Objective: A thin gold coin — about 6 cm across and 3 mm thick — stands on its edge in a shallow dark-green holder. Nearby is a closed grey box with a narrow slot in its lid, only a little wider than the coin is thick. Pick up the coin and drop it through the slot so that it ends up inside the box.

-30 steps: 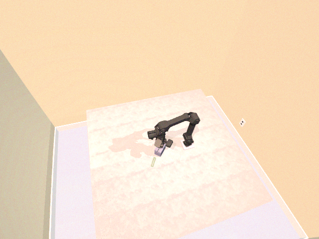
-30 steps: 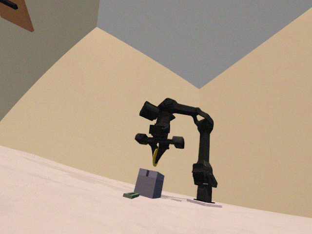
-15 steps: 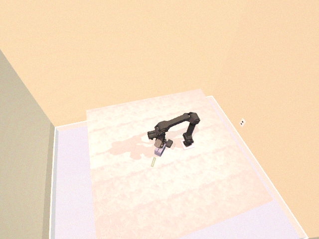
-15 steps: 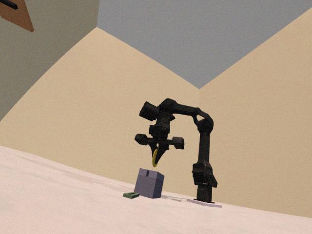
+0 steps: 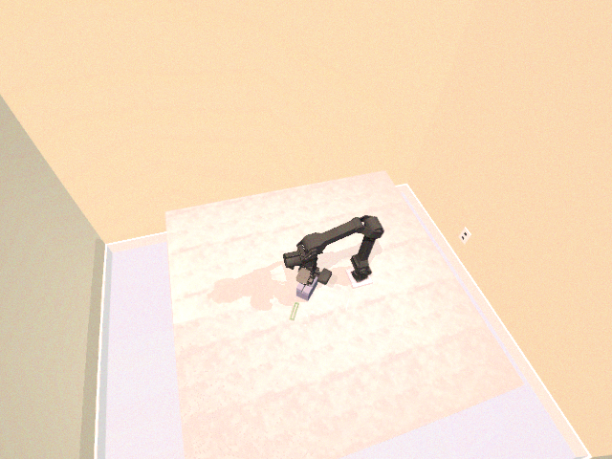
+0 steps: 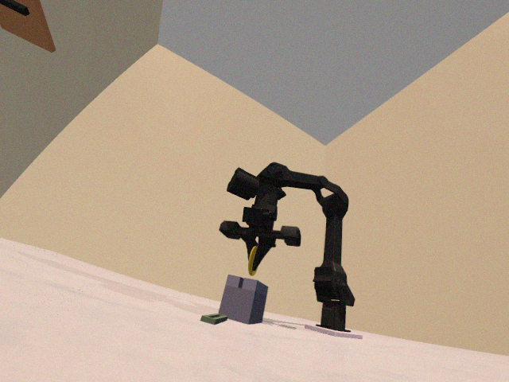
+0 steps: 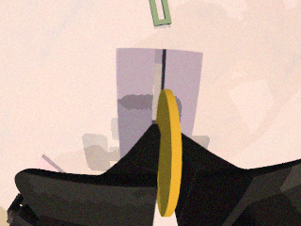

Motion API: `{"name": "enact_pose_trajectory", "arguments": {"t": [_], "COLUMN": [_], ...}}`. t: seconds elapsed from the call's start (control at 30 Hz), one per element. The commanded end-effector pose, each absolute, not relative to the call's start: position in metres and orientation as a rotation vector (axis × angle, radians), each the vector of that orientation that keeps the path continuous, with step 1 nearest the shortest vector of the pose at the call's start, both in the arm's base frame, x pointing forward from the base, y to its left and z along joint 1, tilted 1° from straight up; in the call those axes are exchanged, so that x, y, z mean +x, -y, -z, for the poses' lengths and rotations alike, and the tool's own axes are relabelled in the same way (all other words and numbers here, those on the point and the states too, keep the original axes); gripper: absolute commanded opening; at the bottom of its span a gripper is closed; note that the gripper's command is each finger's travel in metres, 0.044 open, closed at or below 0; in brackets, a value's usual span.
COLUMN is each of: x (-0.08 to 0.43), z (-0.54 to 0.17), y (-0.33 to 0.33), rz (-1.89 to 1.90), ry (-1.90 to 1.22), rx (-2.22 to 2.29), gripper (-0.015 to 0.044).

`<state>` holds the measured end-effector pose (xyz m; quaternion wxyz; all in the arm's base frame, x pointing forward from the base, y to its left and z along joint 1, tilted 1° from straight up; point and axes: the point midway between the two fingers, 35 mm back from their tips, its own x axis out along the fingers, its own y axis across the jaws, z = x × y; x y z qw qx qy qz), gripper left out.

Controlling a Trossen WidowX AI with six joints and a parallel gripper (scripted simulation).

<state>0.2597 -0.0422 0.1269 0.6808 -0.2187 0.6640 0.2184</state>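
The black arm [image 5: 340,230] [image 6: 304,179] arches over the grey box [image 5: 306,289] [image 6: 240,302] [image 7: 136,75]; its gripper [image 6: 253,263] [image 7: 160,131] pinches the gold coin [image 6: 252,261] [image 7: 175,155] upright above the slotted lid, apart from it, while the green holder [image 5: 294,311] [image 6: 208,321] [image 7: 168,15] lies near the box

Your arm [image 5: 340,232] [image 6: 304,179] is near-black, with chunky angular joint housings, slim straight links, a blocky cylinder beside the wrist, and dark jaws [image 6: 253,269] tapering to narrow tips beneath a crossbar with faceted end blocks.
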Motion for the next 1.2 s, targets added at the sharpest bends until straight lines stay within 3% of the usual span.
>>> {"name": "enact_pose_trajectory", "arguments": {"t": [0.0,0.77,0.97,1.17], "x": [0.2591,0.2592,0.26,0.26], "z": [-0.1237,-0.1156,-0.1184,-0.1184], "y": [0.0421,0.042,0.0422,0.0422], "rz": [-0.491,-0.497,-0.491,-0.491], "ry": [-1.495,-1.493,-1.49,-1.49], "rx": [-0.489,-0.494,-0.492,-0.492], "gripper": [0.0,0.0,0.0157,0.0161]}}
